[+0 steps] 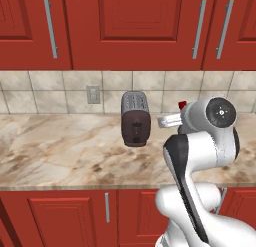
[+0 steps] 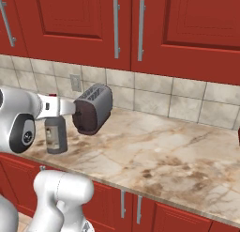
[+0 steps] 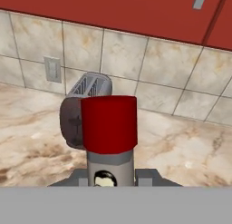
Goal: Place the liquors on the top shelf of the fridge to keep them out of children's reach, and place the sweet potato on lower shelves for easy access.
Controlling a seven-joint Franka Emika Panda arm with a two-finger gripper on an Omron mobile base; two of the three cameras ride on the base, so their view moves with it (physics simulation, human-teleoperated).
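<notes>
gripping the red-capped grey bottle [image 3: 109,148] near its neck, the gripper [image 3: 110,178] holds it above the marble counter [image 2: 154,156], toaster [image 2: 93,109] at eleven o'clock.

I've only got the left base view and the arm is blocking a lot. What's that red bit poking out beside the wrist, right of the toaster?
Observer: It's the red cap of the grey bottle; the hand view shows a pale label with a face below it.
Operator: Is the gripper on it?
Observer: Yes. The gripper is shut on the bottle, one fingertip on each side, below the cap.
Operator: Is it tipped?
Observer: No. In the right base view it's upright, left of the toaster.
</notes>
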